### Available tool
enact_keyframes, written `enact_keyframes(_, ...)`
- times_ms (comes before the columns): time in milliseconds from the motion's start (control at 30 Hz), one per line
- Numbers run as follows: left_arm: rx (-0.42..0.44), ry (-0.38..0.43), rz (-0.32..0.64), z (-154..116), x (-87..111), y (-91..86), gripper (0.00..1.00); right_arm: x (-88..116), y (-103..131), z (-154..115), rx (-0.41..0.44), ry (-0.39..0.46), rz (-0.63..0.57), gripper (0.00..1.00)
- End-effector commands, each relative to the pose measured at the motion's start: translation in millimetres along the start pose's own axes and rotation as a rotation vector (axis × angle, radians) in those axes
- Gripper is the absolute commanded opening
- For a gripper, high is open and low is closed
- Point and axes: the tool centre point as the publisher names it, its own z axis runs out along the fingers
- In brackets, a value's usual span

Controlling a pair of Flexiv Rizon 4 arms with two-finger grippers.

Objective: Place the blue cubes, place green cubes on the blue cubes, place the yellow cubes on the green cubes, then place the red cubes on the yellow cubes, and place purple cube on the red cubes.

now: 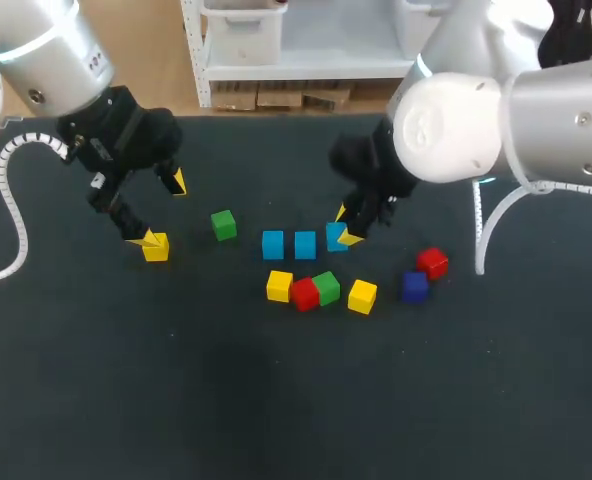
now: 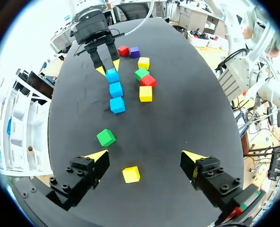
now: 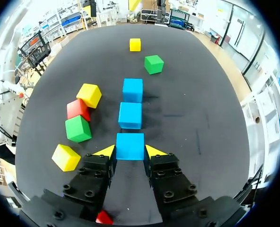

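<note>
both low, right pincer (image 3: pixel 130 152) clasps blue cube (image 3: pixel 130 143), left pincer (image 2: pixel 145 155) spread

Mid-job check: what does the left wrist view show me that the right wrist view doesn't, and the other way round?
Only the left wrist view: a close look at the left gripper, open by the lone yellow cube, and the purple cube at the far end.
Only the right wrist view: a close look at the right gripper, with both yellow tips against the sides of the end blue cube.
Both: the row of three blue cubes, the lone green cube, the lone yellow cube, and the yellow, red, green, yellow cluster.
</note>
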Motion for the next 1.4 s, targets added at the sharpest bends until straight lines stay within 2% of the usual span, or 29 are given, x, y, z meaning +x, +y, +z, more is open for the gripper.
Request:
enact_keyframes(33, 0.001, -0.001, 0.002, -0.1, 0.9, 0.6, 1.00, 2.1, 6.1, -0.7, 0.011, 0.000, 0.000, 0.00)
enact_keyframes(733, 0.001, -0.001, 0.002, -0.1, 0.9, 0.6, 1.00, 10.0, 2.7, 4.9, 0.005, 0.006, 0.016, 0.00)
enact_keyframes(1400, 0.001, -0.001, 0.002, -0.1, 0.9, 0.6, 1.00, 8.6, 0.3, 7.1, -0.002, 0.000, 0.009, 0.00)
